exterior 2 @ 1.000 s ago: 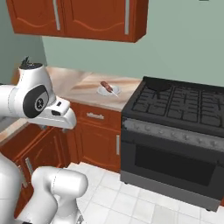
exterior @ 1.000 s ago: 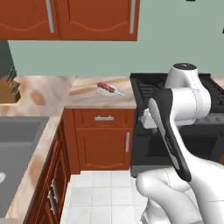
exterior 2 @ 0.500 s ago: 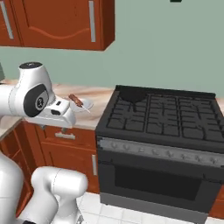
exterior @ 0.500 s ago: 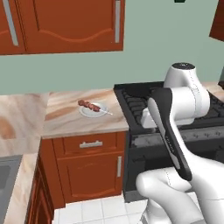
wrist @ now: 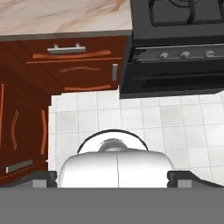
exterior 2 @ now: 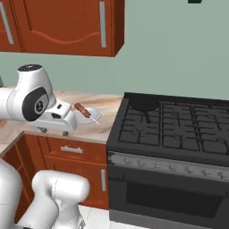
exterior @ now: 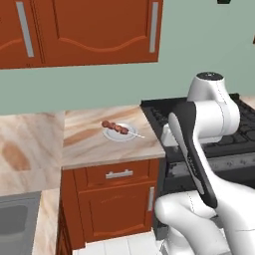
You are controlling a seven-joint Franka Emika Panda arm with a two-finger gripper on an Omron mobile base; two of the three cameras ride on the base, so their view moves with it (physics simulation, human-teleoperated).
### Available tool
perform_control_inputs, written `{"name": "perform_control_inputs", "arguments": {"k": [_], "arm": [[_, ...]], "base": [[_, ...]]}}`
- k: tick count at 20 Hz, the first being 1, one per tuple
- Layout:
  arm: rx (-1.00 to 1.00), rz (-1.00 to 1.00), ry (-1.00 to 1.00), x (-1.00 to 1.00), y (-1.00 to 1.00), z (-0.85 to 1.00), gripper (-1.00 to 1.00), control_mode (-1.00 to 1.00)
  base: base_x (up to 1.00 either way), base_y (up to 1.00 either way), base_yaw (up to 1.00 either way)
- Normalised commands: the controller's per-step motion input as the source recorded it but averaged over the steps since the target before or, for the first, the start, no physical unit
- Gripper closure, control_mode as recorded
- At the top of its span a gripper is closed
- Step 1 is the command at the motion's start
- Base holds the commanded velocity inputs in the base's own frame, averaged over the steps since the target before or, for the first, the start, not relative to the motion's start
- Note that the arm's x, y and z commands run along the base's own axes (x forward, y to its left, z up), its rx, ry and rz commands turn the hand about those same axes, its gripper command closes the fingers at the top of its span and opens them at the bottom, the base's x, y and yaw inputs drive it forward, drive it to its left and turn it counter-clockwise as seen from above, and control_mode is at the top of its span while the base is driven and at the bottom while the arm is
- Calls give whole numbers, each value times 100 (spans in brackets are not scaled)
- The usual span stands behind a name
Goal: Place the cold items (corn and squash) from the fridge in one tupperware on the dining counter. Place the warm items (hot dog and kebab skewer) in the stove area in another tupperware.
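Note:
A kebab skewer (exterior: 115, 127) of dark red chunks lies on a small white plate (exterior: 121, 135) on the marbled counter just left of the black stove (exterior: 160, 112). From the right base view, the skewer (exterior 2: 82, 109) is on the plate (exterior 2: 95, 113) just beyond my hand. My gripper (exterior 2: 53, 131) hangs in front of the counter's edge, pointing down, well short of the skewer. In the hand view the gripper (wrist: 113, 177) is open and empty, its fingertips (wrist: 45, 177) wide apart above the tiled floor. The hot dog and both tupperwares are out of view.
Red-brown drawers and cabinet doors (exterior: 118, 199) sit under the counter, and wall cabinets (exterior: 84, 30) hang above it. A dark pan (exterior 2: 143, 105) rests on the stove's (exterior 2: 179, 129) back left burner. A sink (exterior: 15, 224) lies at the left. The oven door (wrist: 175, 78) faces white floor tiles (wrist: 144, 118).
The whole picture has shifted as the base moved: counter, plate and stove now appear closer and larger. The arm keeps the same folded pose and the gripper stays open.

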Motion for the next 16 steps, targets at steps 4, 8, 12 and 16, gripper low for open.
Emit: {"name": "perform_control_inputs", "arguments": {"k": [4,8,12,16], "arm": [[0,0,0,0,0,0,-100,100],[0,0,0,0,0,0,-100,100],[0,0,0,0,0,0,-100,100],[0,1,0,21,1,0,-100,-100]], "base": [[75,1,15],[72,1,9],[50,1,2],[16,0,0]]}}
